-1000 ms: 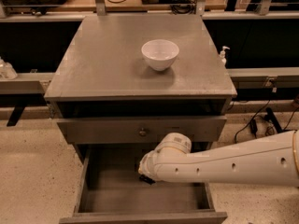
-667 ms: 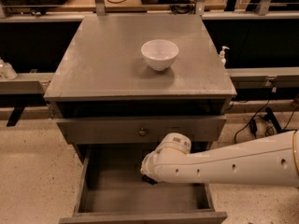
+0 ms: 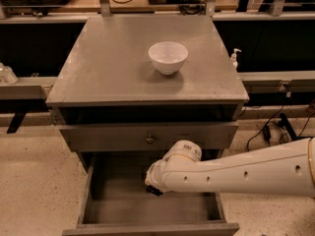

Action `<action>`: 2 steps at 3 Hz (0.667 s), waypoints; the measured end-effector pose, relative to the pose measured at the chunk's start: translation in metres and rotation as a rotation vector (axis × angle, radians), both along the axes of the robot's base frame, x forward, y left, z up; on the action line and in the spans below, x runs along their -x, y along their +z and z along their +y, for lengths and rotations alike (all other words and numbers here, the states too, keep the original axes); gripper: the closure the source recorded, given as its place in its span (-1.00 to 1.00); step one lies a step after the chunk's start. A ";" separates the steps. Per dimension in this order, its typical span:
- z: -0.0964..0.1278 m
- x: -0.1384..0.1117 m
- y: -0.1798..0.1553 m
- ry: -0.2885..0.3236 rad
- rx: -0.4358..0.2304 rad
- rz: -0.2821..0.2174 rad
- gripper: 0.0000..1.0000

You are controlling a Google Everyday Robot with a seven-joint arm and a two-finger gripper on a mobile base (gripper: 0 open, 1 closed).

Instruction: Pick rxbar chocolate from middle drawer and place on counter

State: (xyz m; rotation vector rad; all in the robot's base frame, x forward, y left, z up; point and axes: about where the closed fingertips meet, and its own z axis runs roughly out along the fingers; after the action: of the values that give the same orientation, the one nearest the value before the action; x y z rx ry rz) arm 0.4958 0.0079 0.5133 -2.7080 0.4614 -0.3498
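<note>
Gripper [image 3: 154, 190], at the end of the white arm [image 3: 236, 173], reaches down into the open middle drawer [image 3: 91, 191] near its centre. Only a dark tip shows under the wrist housing, and the gripper is shut, but whether it is clamped on anything thin cannot be told. The rxbar chocolate cannot be made out. The visible drawer floor is bare, so the bar is judged to lie beneath the wrist or to be that dark tip. As a judgement, it is light, thin and slightly pliant in a slick wrapper, and is best pinched across its narrow width at mid-length. Above are the closed drawer front [image 3: 98, 136] and the counter [image 3: 108, 63], which carries a white bowl [image 3: 168, 57]. The drawer's near edge is cut off.
</note>
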 end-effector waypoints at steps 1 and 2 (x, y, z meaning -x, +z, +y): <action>0.040 0.003 0.033 0.035 -0.183 -0.023 1.00; 0.066 -0.010 0.066 -0.023 -0.408 0.010 1.00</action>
State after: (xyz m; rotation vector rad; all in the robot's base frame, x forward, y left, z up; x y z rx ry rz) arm 0.5057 0.0738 0.5790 -2.3106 0.5058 -0.2190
